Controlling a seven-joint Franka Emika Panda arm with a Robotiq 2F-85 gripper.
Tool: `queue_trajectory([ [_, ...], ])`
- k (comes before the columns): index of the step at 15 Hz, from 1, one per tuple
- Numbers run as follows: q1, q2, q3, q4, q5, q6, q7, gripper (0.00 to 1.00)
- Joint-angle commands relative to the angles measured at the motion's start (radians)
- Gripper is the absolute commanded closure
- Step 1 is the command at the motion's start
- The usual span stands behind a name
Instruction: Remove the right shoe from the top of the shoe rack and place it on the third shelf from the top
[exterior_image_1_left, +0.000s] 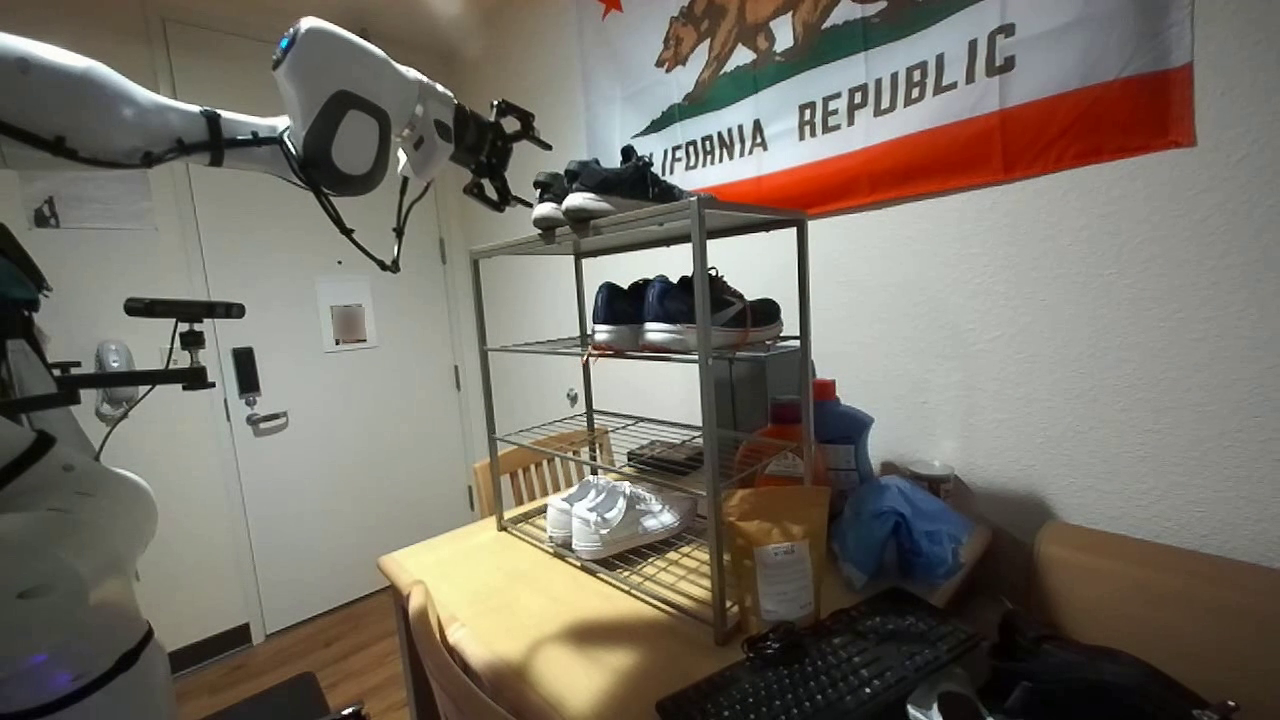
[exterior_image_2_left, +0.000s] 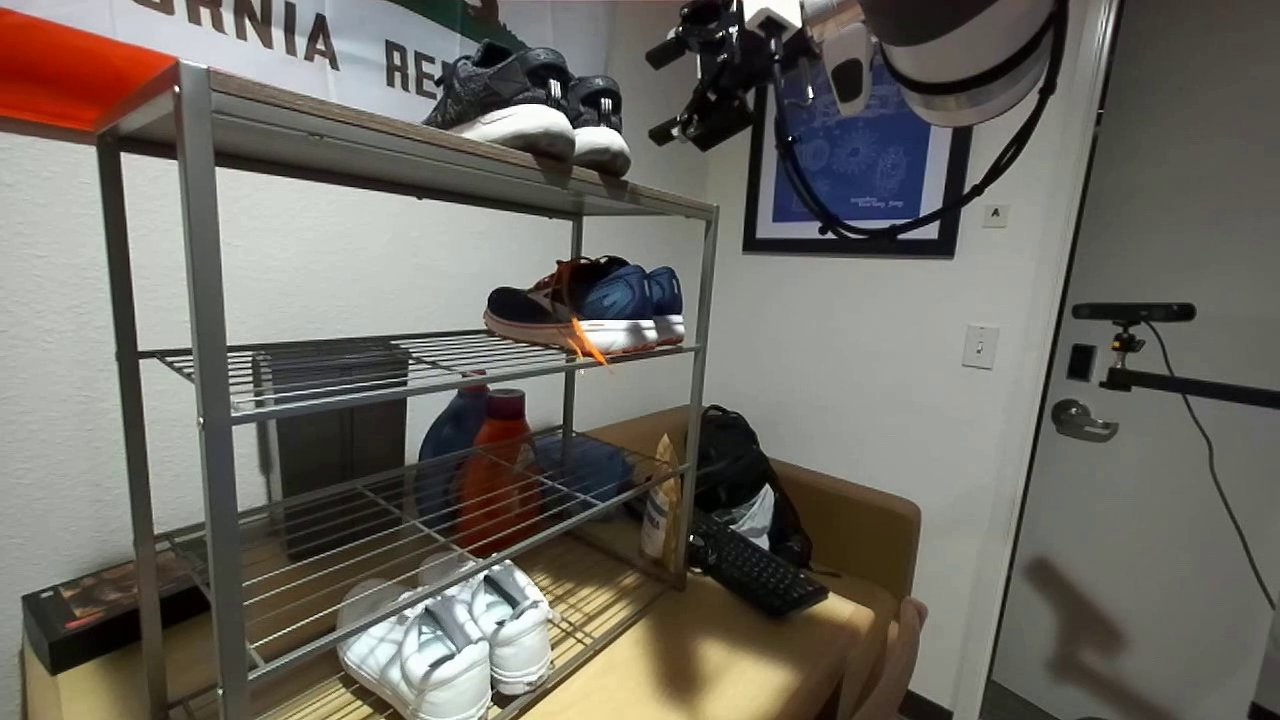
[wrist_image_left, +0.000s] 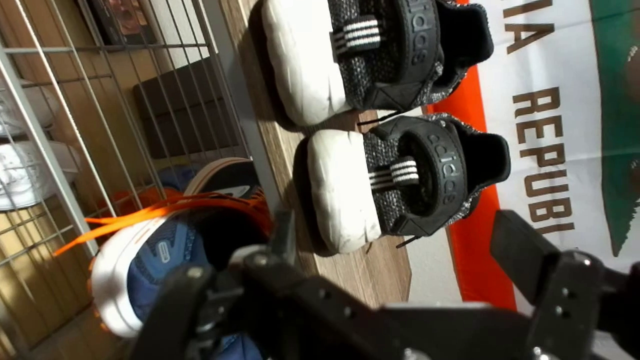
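- Sitting on the wooden top of the shoe rack (exterior_image_1_left: 710, 420), the right shoe (wrist_image_left: 390, 185) shows me its heel in the wrist view: black knit, white sole, "adidas" on the heel band.
- Just beside it I have its black twin (exterior_image_2_left: 510, 100), heel also toward me; in an exterior view that one partly hides the right shoe.
- My gripper (exterior_image_2_left: 658, 92) hangs near the heels, its fingers (wrist_image_left: 522, 255) spread well apart. An exterior view gives me a gap between them and the right shoe; in the wrist view, part of that shoe shows between their tips.
- In both exterior views I see my white arm (exterior_image_1_left: 370, 75) leading back from it, a black cable (exterior_image_2_left: 870, 234) looping below.
- One tier below the top, I see dark blue shoes (exterior_image_1_left: 690, 315) with white soles, side by side; an orange lace (exterior_image_2_left: 590, 345) trails from one.
- Beneath them runs the third shelf (exterior_image_2_left: 330, 575), a flat wire grid spanning the rack.
- On the lowest tier I see white shoes (exterior_image_1_left: 620, 520), standing as a pair.
- Through the wires, in an exterior view, I make out an orange-red bottle (exterior_image_2_left: 500, 480) and a blue bottle (exterior_image_2_left: 440, 460).
- The rack stands on a light wooden table (exterior_image_1_left: 450, 570); near its foot I find a tan pouch (exterior_image_1_left: 780, 540), upright, and a black keyboard (exterior_image_1_left: 840, 650).
- Behind it all, a California Republic flag (exterior_image_1_left: 900, 110) hangs on the wall (exterior_image_1_left: 1000, 330).
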Motion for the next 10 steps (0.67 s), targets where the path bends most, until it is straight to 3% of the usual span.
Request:
queue_trajectory([
  [1,-0.042,0.037,0.023,0.056,-0.043,-0.008,0.083,0.00],
  [7,-0.167,0.122,0.097,0.166,-0.172,-0.036,0.284,0.00],
  [10,-0.238,0.155,0.160,0.225,-0.190,-0.050,0.321,0.00],
])
